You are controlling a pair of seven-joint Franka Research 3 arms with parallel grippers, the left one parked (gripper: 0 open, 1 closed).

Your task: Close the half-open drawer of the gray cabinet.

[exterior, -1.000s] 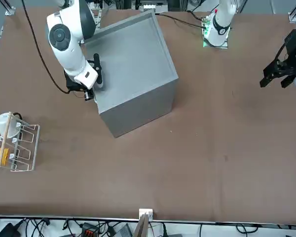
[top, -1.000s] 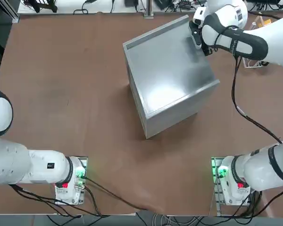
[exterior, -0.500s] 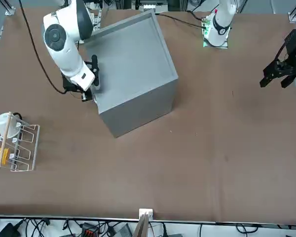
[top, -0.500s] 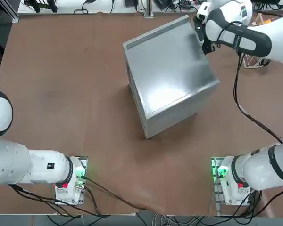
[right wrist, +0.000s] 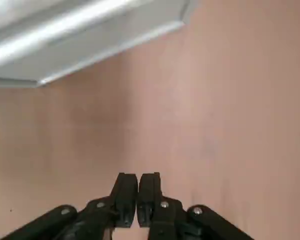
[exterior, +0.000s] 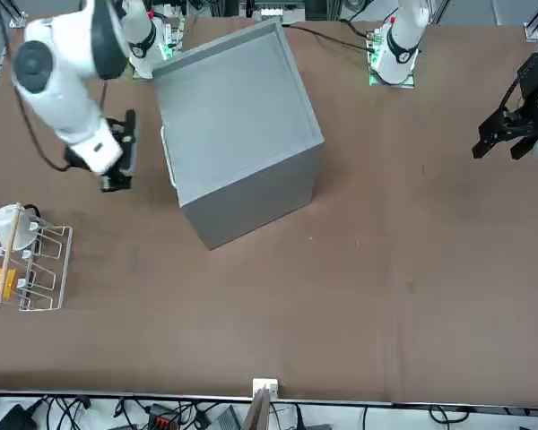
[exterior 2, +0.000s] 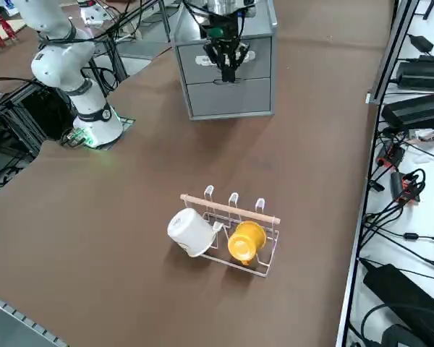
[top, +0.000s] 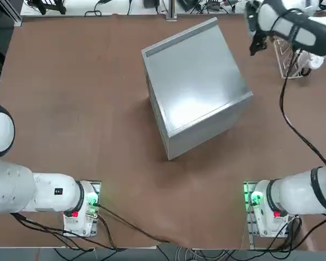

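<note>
All done, apparently, with both drawer fronts [exterior 2: 256, 70] flush in the cabinet [top: 198, 79], nothing left to push, and, just off the cabinet's handled side, the right gripper [right wrist: 139, 180] virtually closed and empty.

At the top of the frame, a big gray cabinet [exterior 2: 229, 94] stands on the brown surface [exterior 2: 130, 231]. Its two drawer fronts [exterior 2: 228, 81] face this way, one above the other, both pushed in. A black claw [exterior 2: 228, 74] hangs in front of them. Lower down, near the middle, sits a little white wire rack [exterior 2: 264, 267] with a wooden bar [exterior 2: 230, 209]. A white cup [exterior 2: 191, 231] leans at its left, and a yellow cup [exterior 2: 246, 241] is at its right.
</note>
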